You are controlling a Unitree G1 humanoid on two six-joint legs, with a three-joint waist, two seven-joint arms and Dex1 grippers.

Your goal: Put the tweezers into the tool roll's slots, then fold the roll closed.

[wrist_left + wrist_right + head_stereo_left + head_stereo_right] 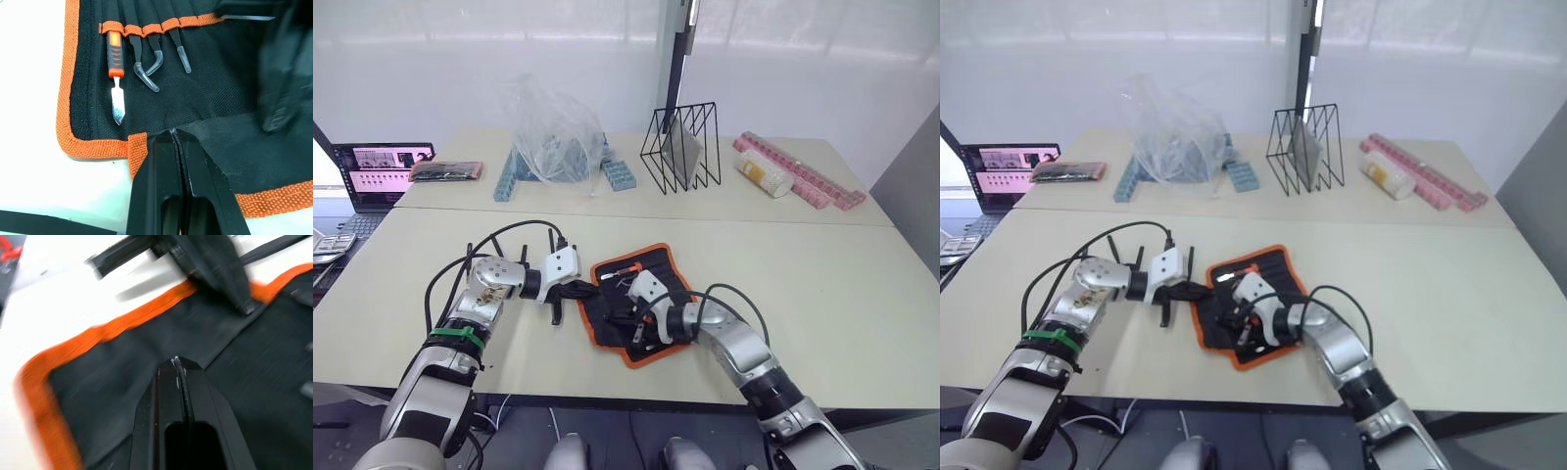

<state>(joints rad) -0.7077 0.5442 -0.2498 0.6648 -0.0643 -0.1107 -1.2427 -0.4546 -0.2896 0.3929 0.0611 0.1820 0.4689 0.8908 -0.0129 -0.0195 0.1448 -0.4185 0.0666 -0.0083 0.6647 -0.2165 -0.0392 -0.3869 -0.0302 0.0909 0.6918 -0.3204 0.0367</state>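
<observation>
The tool roll [636, 302] lies open on the near table [842, 294], inner face up, between the two arms; much of its middle is covered by the right gripper [625, 315] and its cabling in the head views. The left gripper [177, 134] has its fingers pressed together with no gap, tips at a black fabric flap on the roll's orange-bound edge; whether fabric is pinched between them cannot be made out. The right gripper's fingers are likewise closed tip to tip over the black lining, with nothing visible between them, and that wrist view is smeared by motion. In the slots [156, 27] sit an orange-handled blade [115, 68] and three tweezers [146, 63] with clear tip caps; their upper parts are hidden in the pockets. Other tweezers cannot be located. No writing is legible on the roll; the laptop [377, 176] screen at the far left is unreadable.
</observation>
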